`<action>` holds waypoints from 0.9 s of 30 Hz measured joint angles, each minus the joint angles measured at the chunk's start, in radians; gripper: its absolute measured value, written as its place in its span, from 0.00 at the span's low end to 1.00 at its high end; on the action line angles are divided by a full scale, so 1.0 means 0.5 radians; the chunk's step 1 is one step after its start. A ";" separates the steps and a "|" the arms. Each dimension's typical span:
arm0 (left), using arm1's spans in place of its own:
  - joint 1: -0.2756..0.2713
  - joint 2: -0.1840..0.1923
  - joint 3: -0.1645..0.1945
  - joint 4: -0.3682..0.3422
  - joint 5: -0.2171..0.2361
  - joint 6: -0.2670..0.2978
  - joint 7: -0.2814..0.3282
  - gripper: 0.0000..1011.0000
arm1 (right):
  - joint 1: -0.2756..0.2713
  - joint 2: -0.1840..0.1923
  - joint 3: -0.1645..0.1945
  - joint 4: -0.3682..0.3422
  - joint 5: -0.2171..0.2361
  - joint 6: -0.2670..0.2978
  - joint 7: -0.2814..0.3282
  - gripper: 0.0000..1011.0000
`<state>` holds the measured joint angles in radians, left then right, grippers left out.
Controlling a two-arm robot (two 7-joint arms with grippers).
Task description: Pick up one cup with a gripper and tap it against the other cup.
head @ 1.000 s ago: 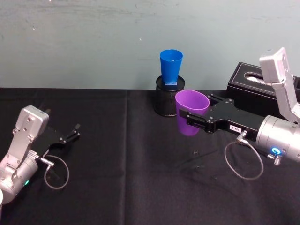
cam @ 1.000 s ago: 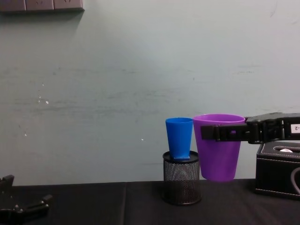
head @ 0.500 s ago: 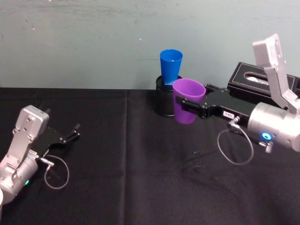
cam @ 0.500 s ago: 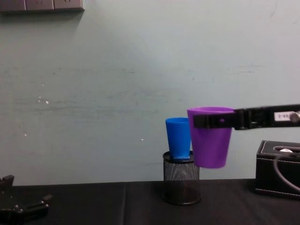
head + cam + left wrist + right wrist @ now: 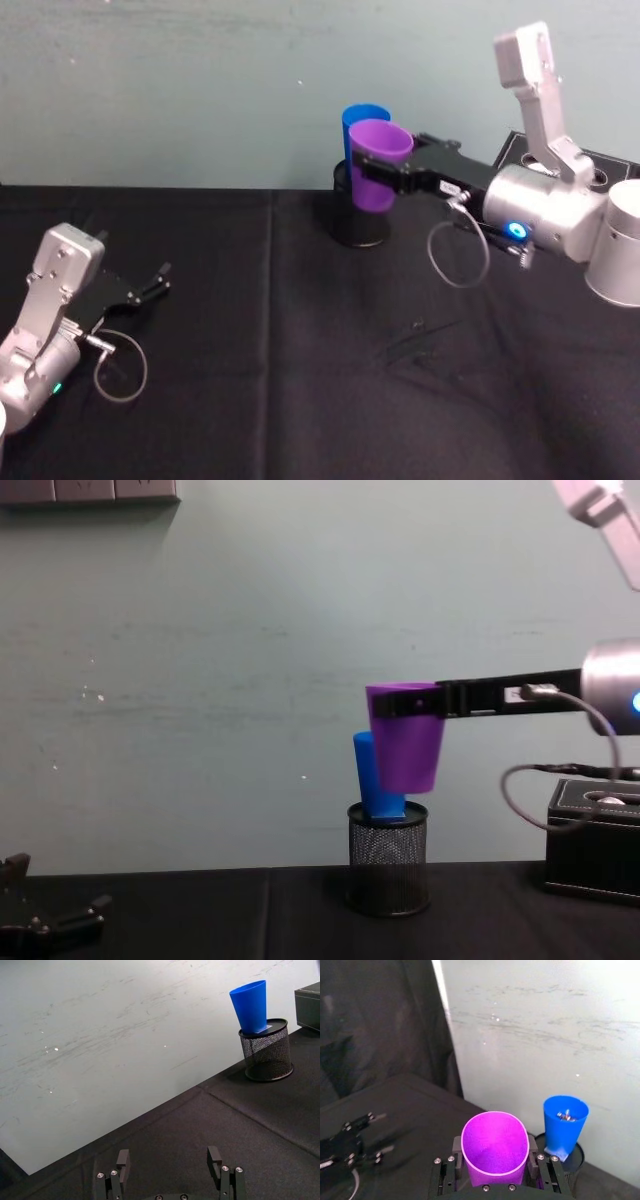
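Observation:
My right gripper (image 5: 372, 172) is shut on the purple cup (image 5: 378, 165), clamping it just under the rim and holding it upright in the air. The blue cup (image 5: 353, 117) stands on top of the upturned black mesh holder (image 5: 355, 228) right behind it. From the chest, the purple cup (image 5: 405, 740) overlaps the blue cup (image 5: 368, 778) and hangs above the holder (image 5: 387, 858). In the right wrist view a small gap separates the purple cup (image 5: 495, 1147) from the blue cup (image 5: 565, 1122). My left gripper (image 5: 155, 281) rests open on the table at the left, its fingers (image 5: 216, 1159) spread.
A black box (image 5: 522, 152) sits on the table behind my right arm, near the wall. Black cloth covers the table (image 5: 270, 380). The right arm's cable loop (image 5: 455, 255) hangs below the wrist.
My right gripper has carried the purple cup up and back to the left, from beside the mesh holder to just in front of the blue cup. The left arm has not moved.

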<state>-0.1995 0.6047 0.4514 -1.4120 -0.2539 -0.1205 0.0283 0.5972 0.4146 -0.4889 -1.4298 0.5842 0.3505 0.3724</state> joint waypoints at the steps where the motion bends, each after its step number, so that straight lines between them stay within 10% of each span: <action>1: 0.000 0.000 0.000 0.000 0.000 0.000 0.000 1.00 | 0.028 -0.029 -0.006 0.045 -0.011 -0.008 -0.012 0.72; 27: 0.000 0.000 0.000 0.000 0.000 0.000 0.000 1.00 | 0.246 -0.333 0.005 0.564 -0.226 -0.162 -0.097 0.72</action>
<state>-0.1995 0.6047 0.4514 -1.4120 -0.2539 -0.1205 0.0283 0.7205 0.2483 -0.4865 -1.1478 0.4710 0.2693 0.3240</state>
